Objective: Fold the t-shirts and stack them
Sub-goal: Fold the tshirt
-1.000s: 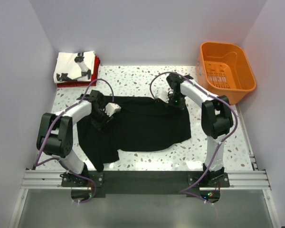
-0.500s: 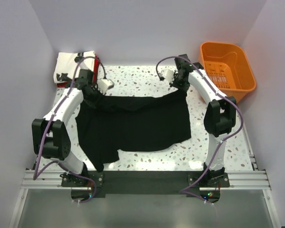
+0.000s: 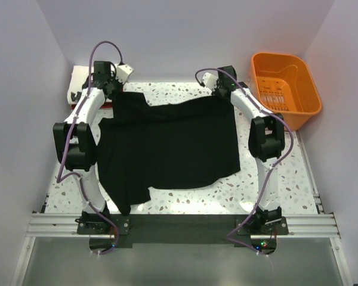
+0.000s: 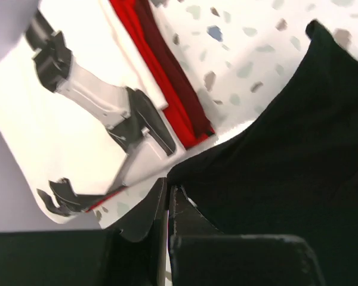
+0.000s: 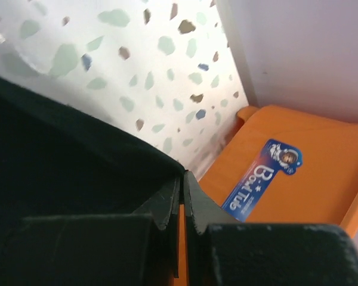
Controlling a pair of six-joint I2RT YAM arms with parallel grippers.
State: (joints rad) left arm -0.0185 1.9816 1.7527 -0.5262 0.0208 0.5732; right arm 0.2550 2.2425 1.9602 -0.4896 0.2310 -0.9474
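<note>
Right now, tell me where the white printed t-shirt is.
Top view: the white t-shirt lies in the far left corner of the table, on top of the red t-shirt, right beside the left gripper that pinches the black t-shirt.

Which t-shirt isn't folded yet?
The black t-shirt, spread open across the table. The white printed one and the red one lie folded, stacked at the far left.

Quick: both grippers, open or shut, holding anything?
Left gripper: shut on the black shirt, far-left corner.
Right gripper: shut on the black shirt, far-right corner.
</note>
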